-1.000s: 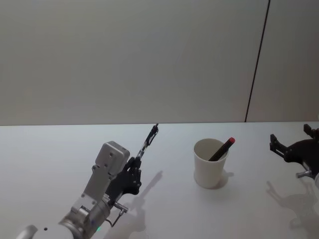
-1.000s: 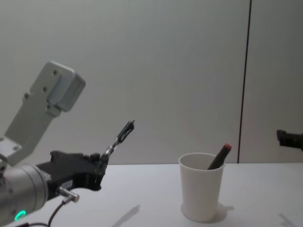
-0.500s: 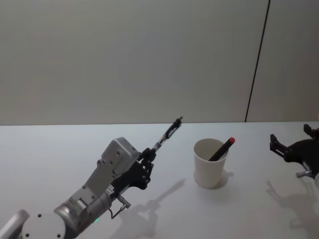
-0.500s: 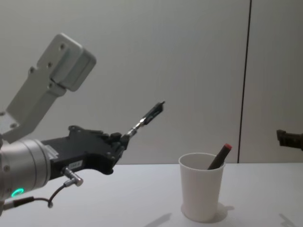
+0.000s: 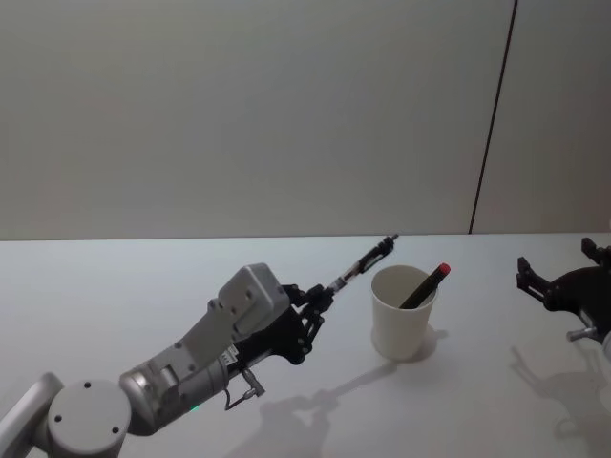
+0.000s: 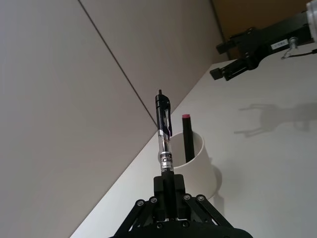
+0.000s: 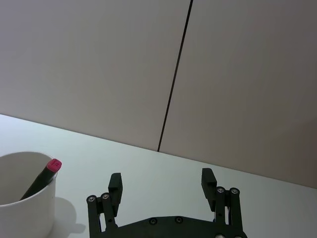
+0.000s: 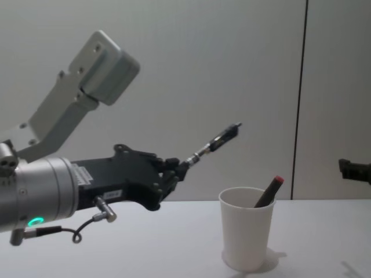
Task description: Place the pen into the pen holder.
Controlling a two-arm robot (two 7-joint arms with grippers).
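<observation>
Left gripper point(image 5: 318, 301), closed on the pen point(image 5: 363, 263) at its lower end, has swung right: tip now above the pen holder point(image 5: 401, 324) left rim (red-capped pen point(image 5: 427, 284) already inside). Insertion close. Right gripper point(image 5: 558, 265) parked right, jaws apart.

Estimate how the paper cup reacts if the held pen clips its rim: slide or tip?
Probably light: the paper cup looks thin-walled, holding one red-tipped pen. Its base is narrower than its rim, so a rim hit likely tips it. That pen leans rightward, perhaps biasing the fall.
</observation>
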